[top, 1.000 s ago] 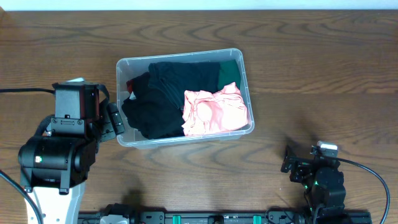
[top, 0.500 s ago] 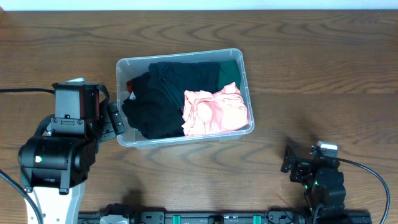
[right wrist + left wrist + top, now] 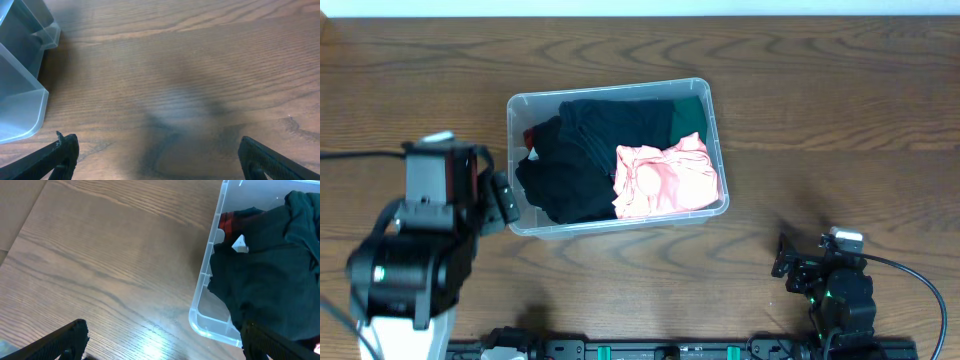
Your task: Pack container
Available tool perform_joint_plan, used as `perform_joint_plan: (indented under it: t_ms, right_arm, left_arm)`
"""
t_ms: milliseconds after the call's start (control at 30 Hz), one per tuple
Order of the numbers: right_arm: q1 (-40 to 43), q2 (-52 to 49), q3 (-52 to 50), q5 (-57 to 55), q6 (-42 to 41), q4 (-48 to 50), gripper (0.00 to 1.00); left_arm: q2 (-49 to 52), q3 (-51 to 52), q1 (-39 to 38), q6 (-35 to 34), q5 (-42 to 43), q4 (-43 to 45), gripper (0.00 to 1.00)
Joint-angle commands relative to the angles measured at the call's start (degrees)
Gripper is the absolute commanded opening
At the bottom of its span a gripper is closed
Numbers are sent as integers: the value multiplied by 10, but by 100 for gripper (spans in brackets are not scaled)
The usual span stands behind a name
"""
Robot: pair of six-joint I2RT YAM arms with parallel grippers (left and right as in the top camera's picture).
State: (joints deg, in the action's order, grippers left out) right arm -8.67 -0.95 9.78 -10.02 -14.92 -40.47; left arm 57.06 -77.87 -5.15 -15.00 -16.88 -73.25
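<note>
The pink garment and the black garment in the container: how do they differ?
The pink garment is pale and small; the black garment is dark and much larger. The pink garment sits at the right front corner; the black garment fills the left and middle. Both lie crumpled inside the clear container.

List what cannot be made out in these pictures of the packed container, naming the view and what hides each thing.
- Container base: overhead, covered by its contents.
- Red garment: left wrist view, mostly under the black garment.
- Green garment: overhead, only a corner shows beside the black one.
- Left tool: left wrist view, fingers cut off by the bottom edge.
- Left arm: overhead, blurred.
</note>
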Motion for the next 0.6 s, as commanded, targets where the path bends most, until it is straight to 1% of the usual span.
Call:
perform_joint_plan:
  t_ms: [0, 133, 200, 267, 567]
  right_arm:
    - [5, 6, -4, 0, -9, 0, 99]
    - [5, 6, -4, 0, -9, 0, 99]
    - [5, 6, -4, 0, -9, 0, 99]
    - [5, 6, -4, 0, -9, 0, 99]
    - [5, 6, -4, 0, -9, 0, 99]
  left_arm:
    - [-52, 23, 19, -3, -5, 5, 98]
    - [-113, 76, 41, 8, 4, 82, 98]
    - [-145, 113, 48, 52, 40, 130, 98]
    - [-175, 151, 55, 80, 73, 170, 98]
    - [-316, 356, 75, 81, 136, 370, 98]
